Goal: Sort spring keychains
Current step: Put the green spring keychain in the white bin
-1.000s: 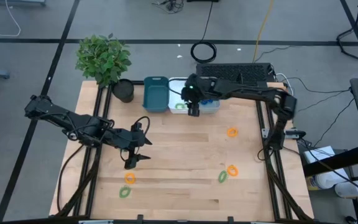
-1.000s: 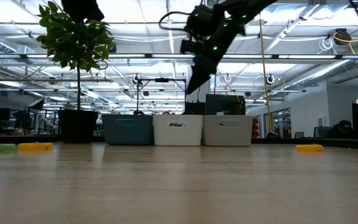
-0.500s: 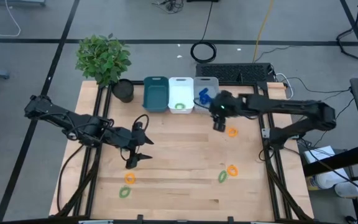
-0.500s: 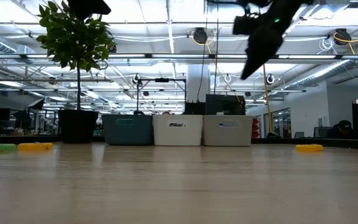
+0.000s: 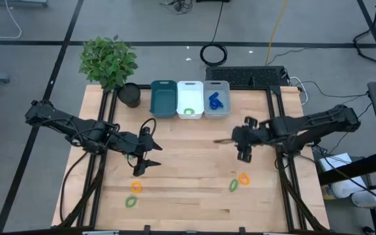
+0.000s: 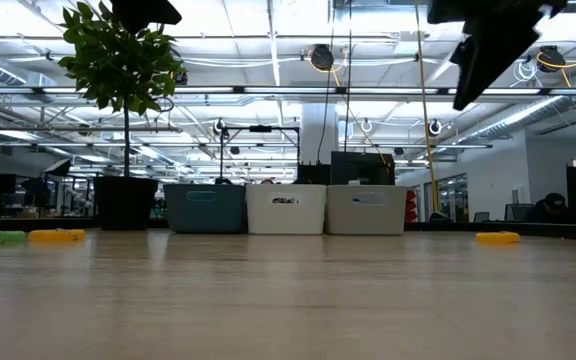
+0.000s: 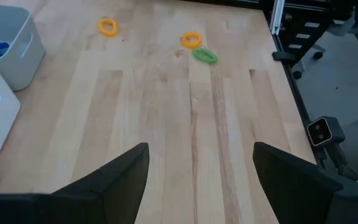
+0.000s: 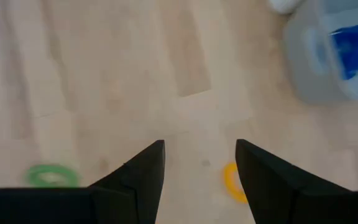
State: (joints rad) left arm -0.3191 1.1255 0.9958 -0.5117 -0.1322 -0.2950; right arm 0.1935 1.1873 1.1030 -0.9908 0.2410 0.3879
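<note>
Counting spring keychains in two places: loose on the table (image 5: 188, 163) and already in the bins.

Loose, left side, toward the edge far from the bins: left orange keychain (image 5: 136, 187), with left green keychain (image 5: 130, 201) just beside it, closer to that edge.

Loose, right side: right orange keychain (image 5: 243, 177) and right green keychain (image 5: 234, 185), side by side; touching or not, can't tell.

Picking up a third orange keychain (image 7: 107, 27) in the left wrist view, lying apart from that pair on the side toward the bins. From above, covered by the right arm.

Binned: binned green keychain (image 5: 188, 111) in the white bin (image 5: 190, 87), blue keychains (image 5: 214, 100) in the clear bin (image 5: 223, 85). Teal bin (image 5: 164, 98) on the white bin's other side; all three in a row at the back edge. Potted plant (image 5: 108, 60) at the back left corner, next to the teal bin.

Right gripper (image 8: 201, 146): up off the wood over the table's right middle, between the clear bin and the right pair. Fingers parted, gripping nothing. In its wrist view, an orange loop just beside one finger.

Left gripper (image 7: 199, 152): over bare wood at left middle, short of the left orange keychain. Fingers spread wide, empty.
</note>
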